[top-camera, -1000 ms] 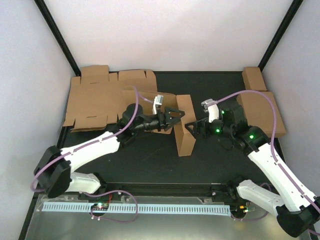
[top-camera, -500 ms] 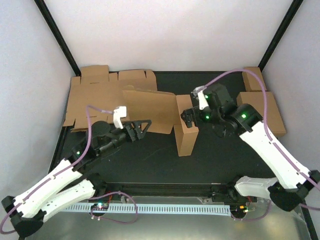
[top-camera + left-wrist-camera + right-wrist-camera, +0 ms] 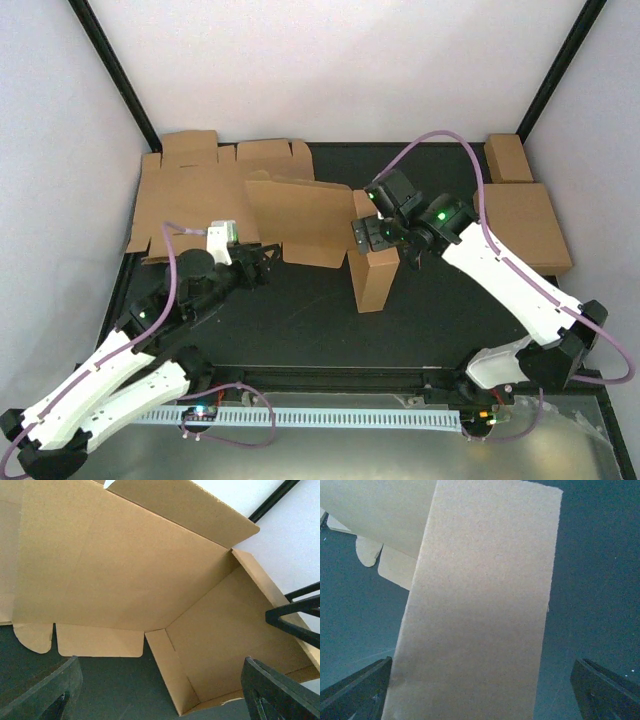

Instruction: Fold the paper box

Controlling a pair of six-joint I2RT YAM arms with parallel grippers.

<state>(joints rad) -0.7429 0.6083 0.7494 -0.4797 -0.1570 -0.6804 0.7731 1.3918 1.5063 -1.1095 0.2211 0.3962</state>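
One paper box (image 3: 300, 220) between both tools (image 3: 268, 256) (image 3: 366, 240)

A robotics lab test cell is showing here, not a home or shop. Plain white panels (image 3: 340, 70) and black frame struts (image 3: 110, 70) are enclosing a black desk (image 3: 300, 320). Two white arms trailing purple cables (image 3: 440, 140) are standing bolted at its near edge, beside a bare metal plate (image 3: 350, 450) carrying a white perforated strip (image 3: 300, 415). Spare flat cardboard sheets (image 3: 185, 200) are lying beyond and left of the left tool (image 3: 264, 257), and closed boxes are lying right of the right tool (image 3: 368, 235).
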